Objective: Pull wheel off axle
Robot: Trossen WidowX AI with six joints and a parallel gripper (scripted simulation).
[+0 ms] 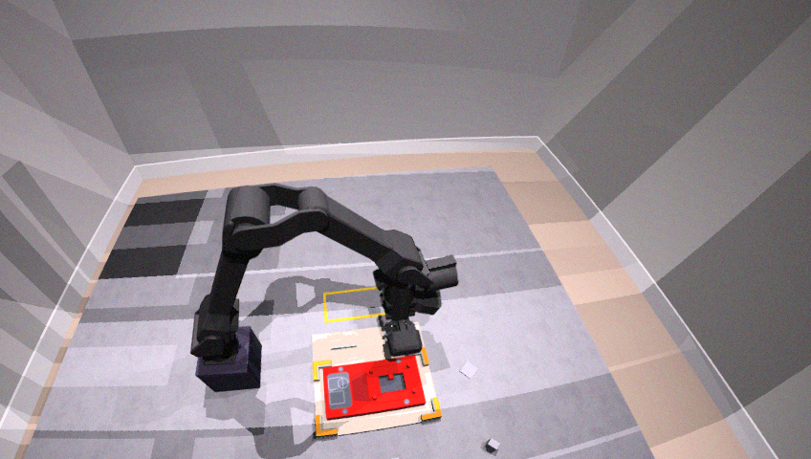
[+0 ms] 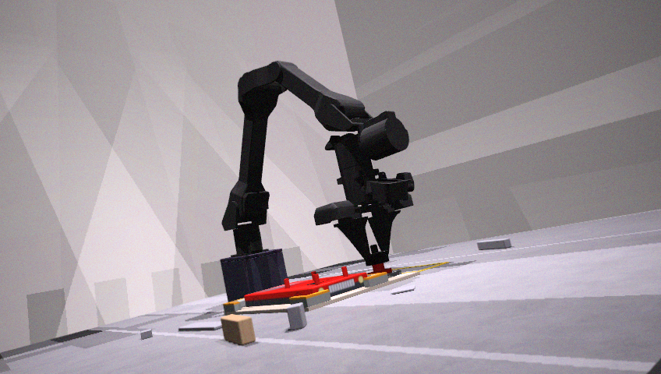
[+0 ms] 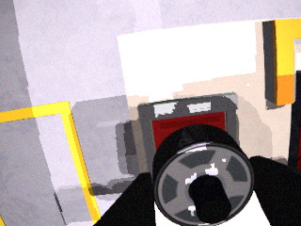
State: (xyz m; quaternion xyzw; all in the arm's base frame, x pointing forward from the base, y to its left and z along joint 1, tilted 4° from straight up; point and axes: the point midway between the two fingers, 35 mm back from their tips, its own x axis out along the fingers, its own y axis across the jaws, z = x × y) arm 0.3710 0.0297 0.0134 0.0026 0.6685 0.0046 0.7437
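The black wheel with a grey spoked face sits around the upright black axle, just above a red base. The axle's tip stands out above the wheel. My gripper points down and is shut on the wheel, one finger on each side of its rim. The gripper hides the wheel in the top view. The marked area, a yellow outline, lies on the table beside the base plate; the arm covers its right end in the top view.
A red board with short upright pegs lies on the cream base plate, with yellow-orange corner brackets around it. A tan block, a grey block and a grey bar lie around on the table.
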